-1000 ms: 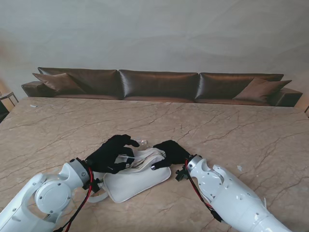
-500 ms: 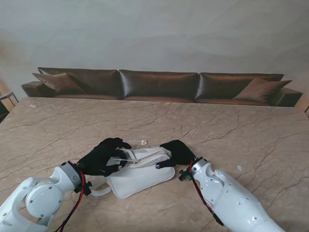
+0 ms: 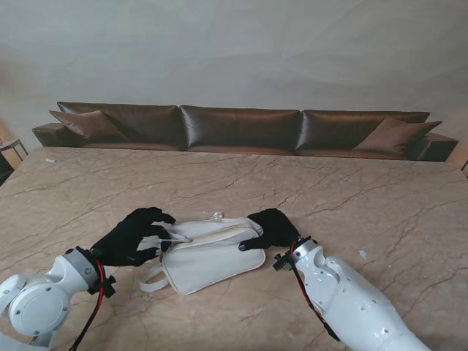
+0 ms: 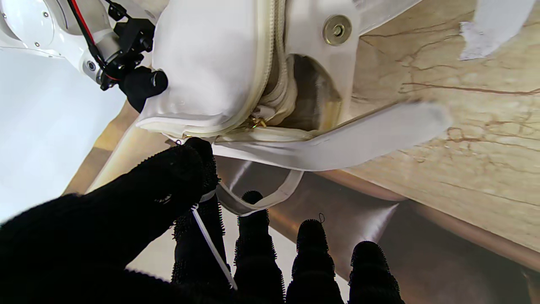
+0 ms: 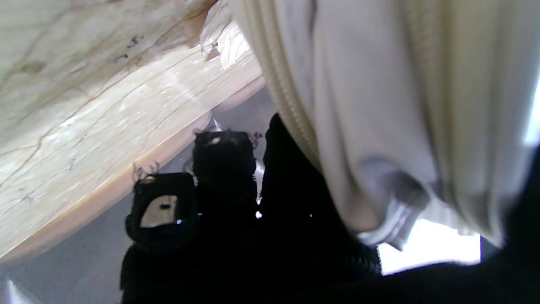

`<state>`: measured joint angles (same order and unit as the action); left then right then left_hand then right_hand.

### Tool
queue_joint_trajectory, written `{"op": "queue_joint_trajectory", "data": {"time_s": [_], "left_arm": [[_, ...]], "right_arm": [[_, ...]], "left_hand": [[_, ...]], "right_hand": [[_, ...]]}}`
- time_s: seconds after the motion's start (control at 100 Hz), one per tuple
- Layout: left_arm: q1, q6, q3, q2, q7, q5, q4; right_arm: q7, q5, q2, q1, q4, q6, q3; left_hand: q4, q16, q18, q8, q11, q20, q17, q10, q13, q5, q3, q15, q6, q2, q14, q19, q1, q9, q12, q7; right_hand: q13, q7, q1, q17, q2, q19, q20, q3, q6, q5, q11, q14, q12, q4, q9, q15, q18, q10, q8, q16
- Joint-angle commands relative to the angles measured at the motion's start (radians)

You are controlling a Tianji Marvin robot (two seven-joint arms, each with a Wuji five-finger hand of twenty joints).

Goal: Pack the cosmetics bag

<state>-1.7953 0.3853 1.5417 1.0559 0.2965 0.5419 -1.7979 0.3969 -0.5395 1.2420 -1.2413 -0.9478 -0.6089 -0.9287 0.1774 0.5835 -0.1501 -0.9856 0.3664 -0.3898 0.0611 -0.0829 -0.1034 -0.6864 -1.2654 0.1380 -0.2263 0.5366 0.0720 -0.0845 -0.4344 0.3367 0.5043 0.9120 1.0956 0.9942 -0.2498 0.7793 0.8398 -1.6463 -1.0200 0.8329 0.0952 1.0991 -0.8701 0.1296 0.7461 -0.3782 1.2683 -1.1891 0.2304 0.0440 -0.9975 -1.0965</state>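
- One white cosmetics bag (image 3: 210, 259) is seen lying flat on the marbled surface (image 3: 365, 197), between the two black-gloved hands.
- The left hand (image 3: 131, 238) is placed at the bag's left end; a thin white pull (image 4: 211, 245) is pinched between its thumb and forefinger.
- The right hand (image 3: 272, 228) is clenched on the bag's right end, with white fabric gripped against its fingers (image 5: 228, 169).
- The zipper (image 4: 270, 63) is shown partly undone, an opening being visible at the end nearer the left hand.
- A white strap (image 3: 150, 279) is seen trailing from the bag's left corner.
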Motion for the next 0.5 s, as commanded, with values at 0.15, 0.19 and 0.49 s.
{"op": "queue_joint_trajectory", "data": {"time_s": [0.15, 0.19, 0.49], "left_arm": [[-0.038, 0.008, 0.078, -0.011, -0.025, 0.001, 0.036], [-0.046, 0.013, 0.090, -0.010, -0.031, 0.005, 0.040], [-0.061, 0.049, 0.075, -0.004, -0.067, -0.007, 0.063]], "right_arm": [[0.029, -0.017, -0.037, -0.008, 0.044, 0.029, -0.029], [0.031, -0.016, -0.036, -0.010, 0.044, 0.030, -0.032], [0.058, -0.017, -0.024, 0.017, 0.085, -0.008, -0.001]], "left_hand": [[-0.027, -0.011, 0.024, -0.024, -0.008, 0.000, 0.002, -0.017, 0.017, -0.063, 0.010, -0.021, 0.042, -0.024, -0.024, 0.009, -0.011, -0.008, -0.006, 0.233], [-0.027, -0.011, 0.024, -0.025, -0.009, -0.001, 0.002, -0.017, 0.016, -0.061, 0.012, -0.021, 0.039, -0.026, -0.024, 0.009, -0.010, -0.008, -0.006, 0.232], [-0.028, -0.011, 0.027, -0.042, -0.012, -0.020, 0.004, -0.020, 0.007, -0.016, 0.119, -0.017, 0.013, -0.079, -0.025, 0.002, -0.048, -0.009, -0.006, 0.178]], "right_hand": [[0.028, 0.217, -0.668, 0.008, -0.180, -0.060, -0.017, 0.625, 0.387, 0.206, -0.150, 0.018, 0.048, 0.180, 0.088, -0.024, 0.007, 0.040, -0.004, -0.002], [0.029, 0.217, -0.668, 0.008, -0.180, -0.060, -0.017, 0.625, 0.386, 0.206, -0.150, 0.018, 0.048, 0.181, 0.089, -0.024, 0.007, 0.038, -0.003, -0.001], [0.025, 0.220, -0.666, 0.006, -0.184, -0.058, -0.018, 0.622, 0.384, 0.206, -0.150, 0.019, 0.047, 0.181, 0.090, -0.023, 0.008, 0.040, 0.002, 0.000]]}}
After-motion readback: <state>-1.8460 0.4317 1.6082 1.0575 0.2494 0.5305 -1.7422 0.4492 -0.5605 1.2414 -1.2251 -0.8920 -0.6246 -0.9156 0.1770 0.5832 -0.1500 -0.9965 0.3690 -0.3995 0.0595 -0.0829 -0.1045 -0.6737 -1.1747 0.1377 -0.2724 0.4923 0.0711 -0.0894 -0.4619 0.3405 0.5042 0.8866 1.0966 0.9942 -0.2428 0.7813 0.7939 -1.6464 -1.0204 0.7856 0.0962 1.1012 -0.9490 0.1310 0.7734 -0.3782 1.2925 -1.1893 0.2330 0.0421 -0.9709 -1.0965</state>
